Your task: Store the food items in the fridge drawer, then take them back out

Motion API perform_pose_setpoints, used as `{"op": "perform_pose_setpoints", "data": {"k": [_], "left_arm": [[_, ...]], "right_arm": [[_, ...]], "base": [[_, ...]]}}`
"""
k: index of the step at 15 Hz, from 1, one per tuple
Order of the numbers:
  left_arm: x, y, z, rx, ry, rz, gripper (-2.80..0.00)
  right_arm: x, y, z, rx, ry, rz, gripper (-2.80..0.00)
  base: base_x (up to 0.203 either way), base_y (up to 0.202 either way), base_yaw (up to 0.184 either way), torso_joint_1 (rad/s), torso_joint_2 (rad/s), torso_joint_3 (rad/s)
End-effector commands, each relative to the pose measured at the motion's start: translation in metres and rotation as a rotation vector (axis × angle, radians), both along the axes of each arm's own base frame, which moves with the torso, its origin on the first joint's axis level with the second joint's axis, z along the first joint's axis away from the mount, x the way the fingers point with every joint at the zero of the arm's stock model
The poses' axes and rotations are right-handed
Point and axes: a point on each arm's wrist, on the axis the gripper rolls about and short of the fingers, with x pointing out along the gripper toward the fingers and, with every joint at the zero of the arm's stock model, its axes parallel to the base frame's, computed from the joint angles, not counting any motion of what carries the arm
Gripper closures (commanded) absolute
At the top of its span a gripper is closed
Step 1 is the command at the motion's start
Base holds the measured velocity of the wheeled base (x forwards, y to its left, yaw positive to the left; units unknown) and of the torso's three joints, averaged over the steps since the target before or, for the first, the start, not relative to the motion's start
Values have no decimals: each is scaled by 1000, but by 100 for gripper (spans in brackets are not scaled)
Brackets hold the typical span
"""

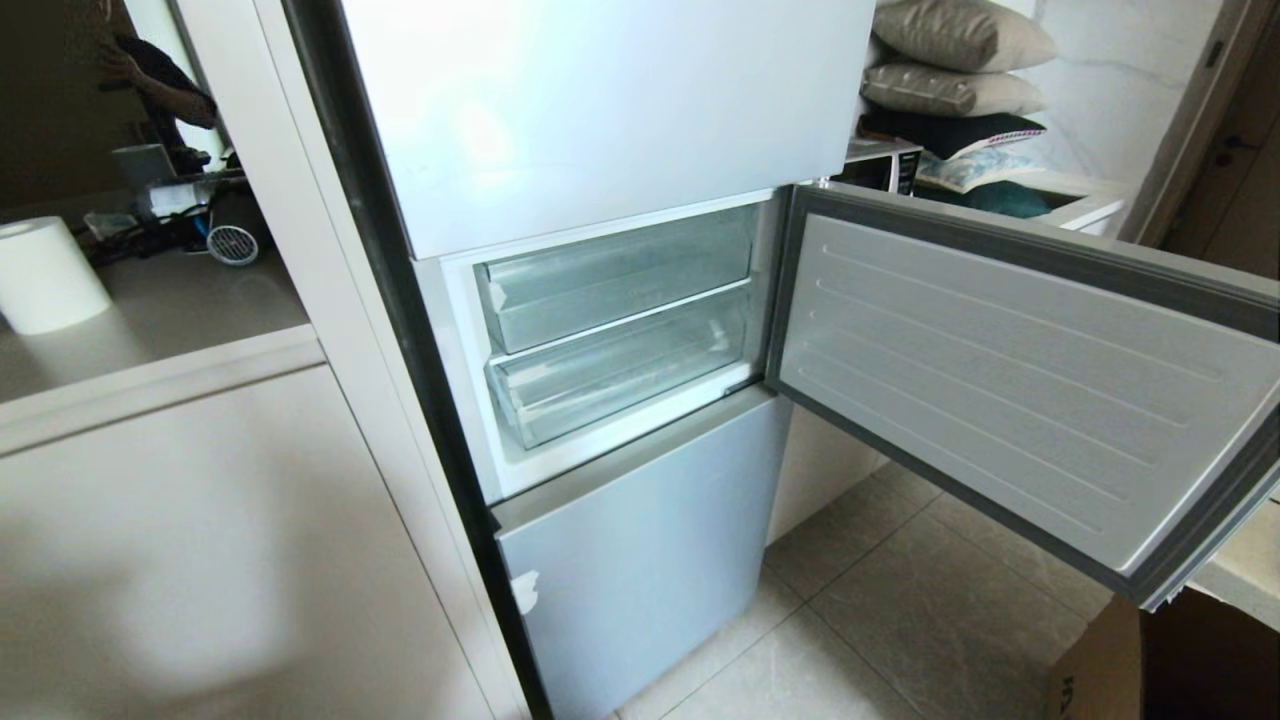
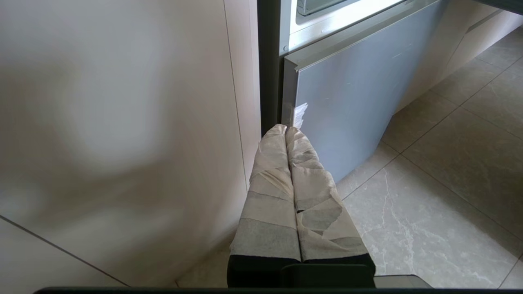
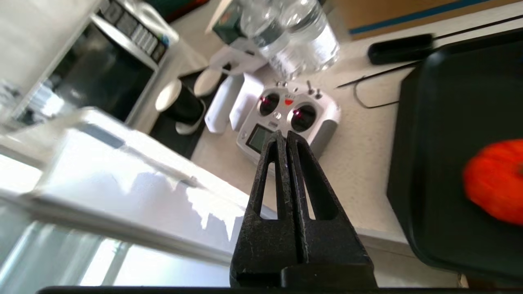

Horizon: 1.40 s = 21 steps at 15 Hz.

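Two drawers, head view: you see two clear plastic bins stacked behind the swung-out grey fridge door [image 1: 1010,370]; the lower, deeper transparent fridge drawer [image 1: 620,375] sits pushed in.
Left wrist view: your left gripper [image 2: 286,130], fingers wrapped in pale tape, is pressed together and holds nothing, near the pale blue-grey lower door panel [image 2: 347,94].
Right wrist view: your black right gripper [image 3: 282,136] is closed and empty above a white remote controller [image 3: 310,118]; the round bright red fruit piece [image 3: 496,179] lies on a black tray [image 3: 433,171], apart from the fingers.
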Motion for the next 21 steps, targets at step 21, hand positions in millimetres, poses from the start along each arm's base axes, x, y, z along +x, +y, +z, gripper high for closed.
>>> {"op": "perform_pose_setpoints", "data": {"k": [21], "left_arm": [[0, 0, 0, 0, 2, 1, 0]], "right_arm": [[123, 7, -41, -24, 4, 308, 0]], "base": [[0, 0, 0, 0, 0, 0]]}}
